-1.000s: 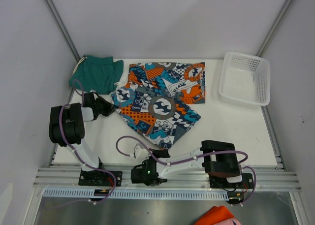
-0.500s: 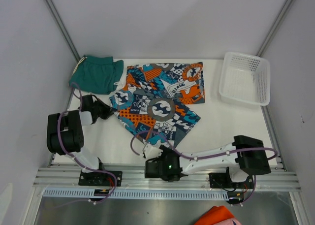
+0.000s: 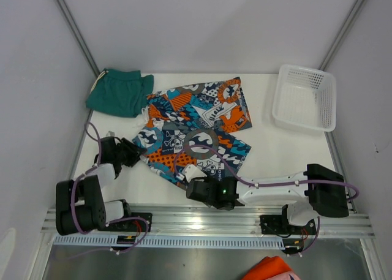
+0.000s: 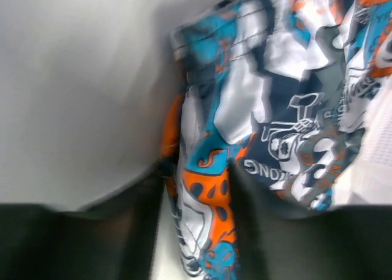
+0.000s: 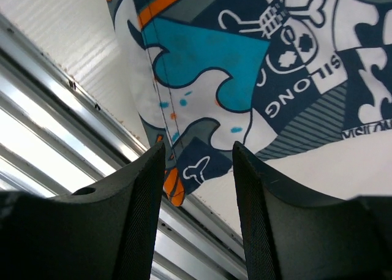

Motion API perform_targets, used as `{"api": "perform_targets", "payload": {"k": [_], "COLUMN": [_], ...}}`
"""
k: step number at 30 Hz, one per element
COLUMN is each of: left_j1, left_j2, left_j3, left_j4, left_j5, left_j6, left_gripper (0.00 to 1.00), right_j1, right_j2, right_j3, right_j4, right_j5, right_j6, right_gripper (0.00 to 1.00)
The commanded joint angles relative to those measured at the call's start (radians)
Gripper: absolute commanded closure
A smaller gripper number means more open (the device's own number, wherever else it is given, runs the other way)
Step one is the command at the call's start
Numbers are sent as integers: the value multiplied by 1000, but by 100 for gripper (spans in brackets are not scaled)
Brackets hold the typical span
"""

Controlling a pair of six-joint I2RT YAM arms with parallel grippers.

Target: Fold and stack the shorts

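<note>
The printed shorts (image 3: 196, 124) lie spread in the middle of the table, partly doubled over. The teal-green shorts (image 3: 119, 91) sit bunched at the far left corner. My left gripper (image 3: 130, 151) is at the printed shorts' left edge. The blurred left wrist view shows a strip of the printed shorts (image 4: 205, 225) between the parted fingers of the left gripper (image 4: 197, 170), with a sliver of table beside it. My right gripper (image 3: 195, 174) is at the near hem. In its wrist view the right gripper (image 5: 197, 151) stands open over a corner of the printed shorts (image 5: 202, 163), not touching it.
A white mesh basket (image 3: 304, 96) stands at the far right. The metal rail (image 3: 208, 222) runs along the table's near edge, right under the right gripper. A plain orange cloth (image 3: 269, 269) shows below the rail. Frame posts rise at both back corners.
My left arm drew back toward the near edge, dragging the printed shorts a little nearer and leftward. The right gripper opened and let go of the hem. The left fingers have parted.
</note>
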Motion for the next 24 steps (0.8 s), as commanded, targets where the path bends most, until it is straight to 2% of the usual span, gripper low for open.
{"api": "perform_targets", "payload": {"k": [1, 3, 4, 10, 14, 21, 24], "left_j1": [6, 8, 6, 8, 29, 83, 83], "left_j2": [-97, -128, -143, -199, -153, -16, 13], "left_j3": [5, 39, 47, 148, 221, 248, 262], "left_j4": [-83, -137, -197, -347, -415, -357, -337], "left_j5": [-104, -146, -152, -207, -240, -184, -183], "left_j6": [42, 49, 49, 54, 77, 76, 71], "left_gripper": [47, 25, 23, 21, 18, 20, 23], "right_j1": [0, 2, 2, 15, 20, 17, 19], "right_j2": [-24, -18, -13, -10, 2, 91, 128], "right_j3": [-41, -58, -72, -104, -100, -78, -72], "right_j4": [83, 95, 103, 115, 112, 85, 72], "right_j5": [-70, -75, -75, -113, -126, -109, -97], "right_j6": [-34, -37, -41, -60, -61, -47, -35], "right_gripper": [50, 50, 50, 53, 53, 53, 57]}}
